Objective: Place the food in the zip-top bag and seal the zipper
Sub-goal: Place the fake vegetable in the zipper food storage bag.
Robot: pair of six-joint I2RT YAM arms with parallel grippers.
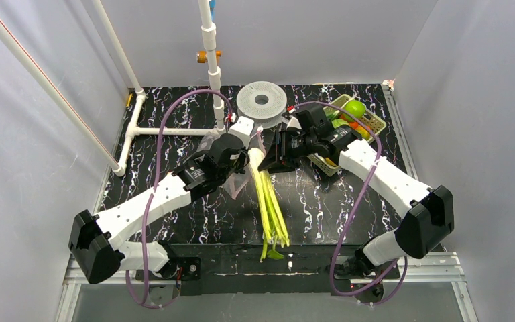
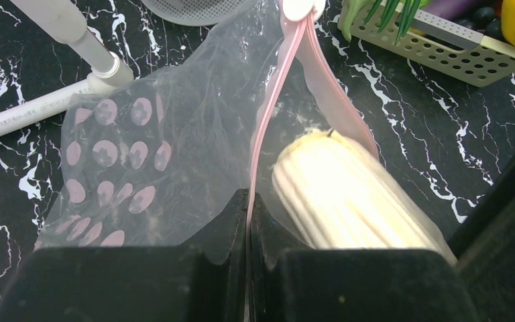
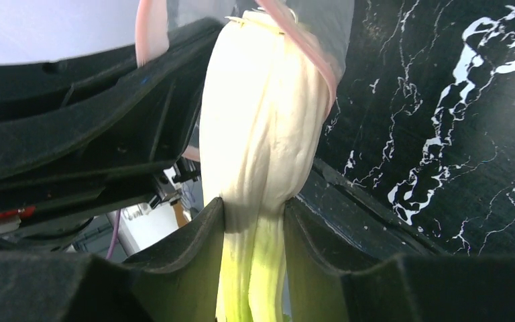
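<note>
On the black white-veined table [image 1: 235,221], the crinkly clear plastic zip-top bag with its faint dotted print [image 2: 174,134] is held up at the middle, left of centre, its mouth turned toward the right arm. The long pale-green celery-like stalk [image 1: 268,201] is laid with its long axis running near to far: the leafy green tips are pointed at the near edge of the table, and the thick cream-white end is lodged just inside the bag's mouth, between its two lips. The rest of the food is seen in the yellow-green lattice basket [image 1: 375,124] at the far right. The right gripper [image 3: 253,215] is closed partway around the stalk, clamped where the white base turns green, so the bag lies just beyond its fingertips, on the far-left side. The left gripper [image 2: 248,215] is pinched fully tight on the narrow pale pink zipper strip [image 2: 268,114], by which one lip is held and the mouth is kept parted. The coming push is judged to belong to the right arm, and it is best made along the stalk's own axis, toward the far left, since most of the stalk's length is outside the bag.
</note>
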